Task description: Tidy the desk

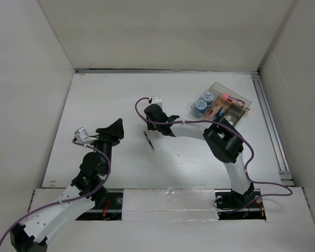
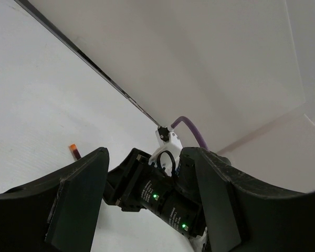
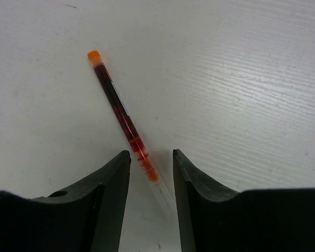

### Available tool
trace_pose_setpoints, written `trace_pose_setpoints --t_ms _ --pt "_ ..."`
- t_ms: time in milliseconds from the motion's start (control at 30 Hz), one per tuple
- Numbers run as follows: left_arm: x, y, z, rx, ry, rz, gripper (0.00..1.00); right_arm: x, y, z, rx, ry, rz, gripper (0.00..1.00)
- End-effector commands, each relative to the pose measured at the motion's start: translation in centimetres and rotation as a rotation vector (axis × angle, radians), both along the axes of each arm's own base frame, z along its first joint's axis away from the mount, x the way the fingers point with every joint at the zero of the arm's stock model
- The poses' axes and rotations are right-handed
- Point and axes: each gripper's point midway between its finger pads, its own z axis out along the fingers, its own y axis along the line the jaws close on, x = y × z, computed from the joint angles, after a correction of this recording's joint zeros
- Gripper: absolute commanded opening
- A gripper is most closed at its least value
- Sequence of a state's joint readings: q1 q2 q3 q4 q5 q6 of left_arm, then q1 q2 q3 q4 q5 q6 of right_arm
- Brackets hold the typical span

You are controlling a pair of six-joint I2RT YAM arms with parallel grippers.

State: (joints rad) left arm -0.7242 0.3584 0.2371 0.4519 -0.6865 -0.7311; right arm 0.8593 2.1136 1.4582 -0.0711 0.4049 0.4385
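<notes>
Left claw (image 2: 147, 157) gapes wide; right arm (image 2: 157, 197) shows between its fingers; small orange-tipped object (image 2: 74, 151) lies on the desk (image 2: 37, 105).

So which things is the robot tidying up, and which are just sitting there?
Part of the job:
- the desk
- the red pen lying loose on it
- the clear tray with blue rolls inside
- the open right gripper over the pen

Just there:
- the metal rail
- the purple cables
- the left gripper, open and empty
</notes>
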Motion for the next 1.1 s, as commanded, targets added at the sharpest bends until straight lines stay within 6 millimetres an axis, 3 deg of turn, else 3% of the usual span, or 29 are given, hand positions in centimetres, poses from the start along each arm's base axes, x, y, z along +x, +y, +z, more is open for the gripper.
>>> trace_pose_setpoints --t_ms 0,267,400,500,533,600,633,700,733,767,800,833,900,933,967,1000,1033,1067 --pt "0.1 0.1 0.9 -0.018 -0.022 0.004 0.62 0.5 0.6 -0.2 0.015 0.023 0.005 0.44" --pt "0.2 -0.2 0.8 -0.009 -0.016 -0.003 0.62 -0.8 0.4 -1.3 -0.017 0.024 0.031 0.40" --pt "0.3 -0.3 0.6 -0.001 -0.011 -0.003 0.62 -0.9 -0.7 -1.9 -0.052 0.026 -0.002 0.10" --pt "0.3 -0.4 0.9 -0.002 -0.014 -0.008 0.62 -1.1 -1.5 -1.2 -0.014 0.012 -0.022 0.00" --pt "0.3 -0.5 0.7 0.000 -0.012 -0.010 0.62 -0.3 -1.6 2.2 0.089 -0.046 -0.032 0.00" --pt "0.4 -0.4 0.7 -0.001 -0.011 -0.007 0.62 -0.3 -1.7 3.1 0.141 -0.047 -0.028 0.00" --pt "0.4 -0.4 0.7 0.000 -0.011 -0.007 0.62 0.2 -2.9 3.5 0.176 -0.054 -0.048 0.00" --pt "0.4 -0.7 0.7 0.006 -0.009 -0.017 0.62 0.8 -3.9 7.4 0.280 -0.100 -0.077 0.00" --pt "0.4 -0.7 0.8 0.005 -0.013 -0.017 0.62 0.8 -5.0 7.7 0.305 -0.109 -0.101 0.00" --pt "0.4 -0.7 0.7 0.004 -0.011 -0.020 0.62 1.7 -6.7 10.5 0.377 -0.150 -0.150 0.00" --pt "0.4 -0.7 0.8 0.007 -0.010 -0.017 0.62 1.9 -9.1 11.4 0.431 -0.177 -0.202 0.00" --pt "0.4 -0.7 0.8 0.007 -0.010 -0.017 0.62 1.9 -9.0 11.4 0.446 -0.172 -0.211 0.00" --pt "0.4 -0.7 0.8 0.009 -0.008 -0.019 0.62 2.9 -12.6 14.4 0.516 -0.248 -0.303 0.00" --pt "0.4 -0.8 0.9 0.009 -0.011 -0.023 0.62 3.0 -14.0 14.6 0.546 -0.256 -0.352 0.00" --pt "0.4 -0.8 0.9 0.008 -0.015 -0.024 0.63 3.4 -17.1 13.8 0.534 -0.268 -0.441 0.00" --pt "0.4 -0.8 0.9 0.010 -0.013 -0.022 0.62 3.4 -18.8 14.7 0.560 -0.291 -0.488 0.00" --pt "0.4 -0.7 0.8 0.008 -0.013 -0.021 0.62 3.4 -20.2 14.4 0.581 -0.287 -0.539 0.00" --pt "0.4 -0.8 0.8 0.010 -0.012 -0.023 0.62 3.7 -23.0 13.5 0.572 -0.288 -0.604 0.00"
